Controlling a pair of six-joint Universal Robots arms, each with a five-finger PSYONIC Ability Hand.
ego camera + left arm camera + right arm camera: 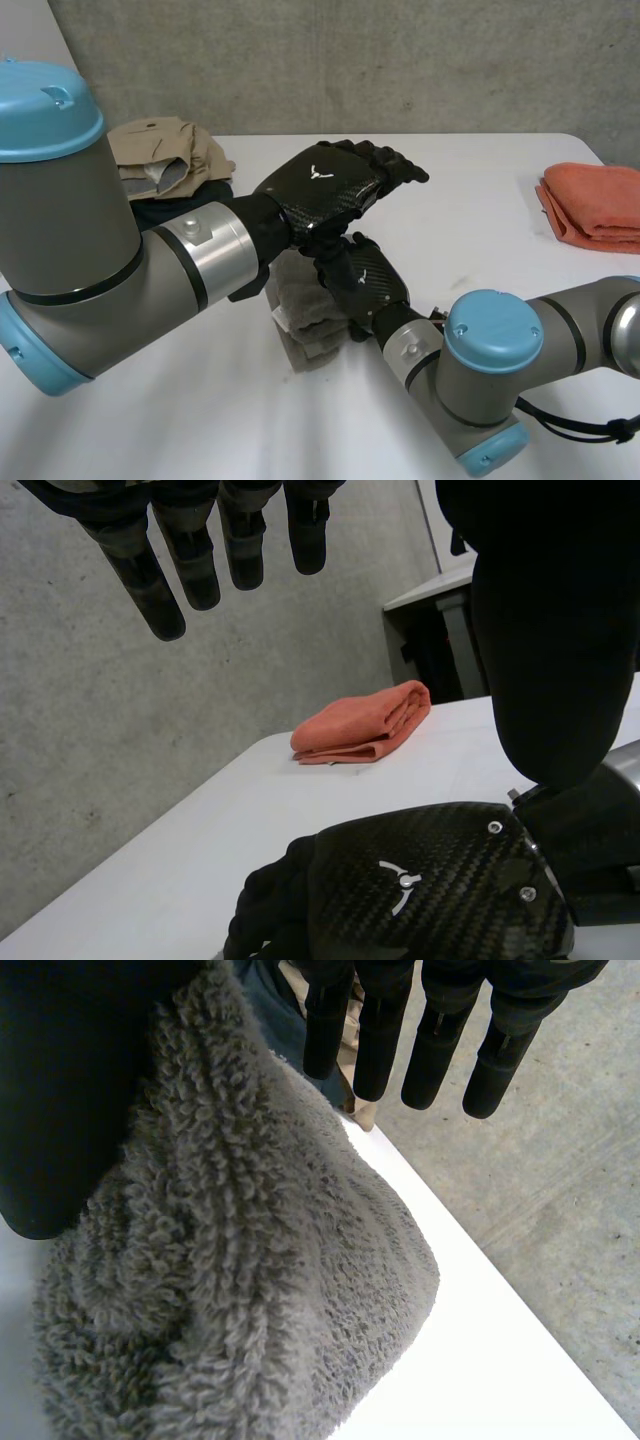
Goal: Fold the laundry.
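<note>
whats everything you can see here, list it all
grey towel: one, grey, bunched on the table under the right hand's palm
orange towel: one, orange, folded, near the table's right edge
tan garment: one, tan, crumpled on top of the pile at the table's far left
dark garment: one, dark blue, under the tan garment
table: one, white
wall: one, grey concrete, behind the table
left hand: one, black, open, above the right hand
right hand: one, black, open, resting on the grey towel
</note>
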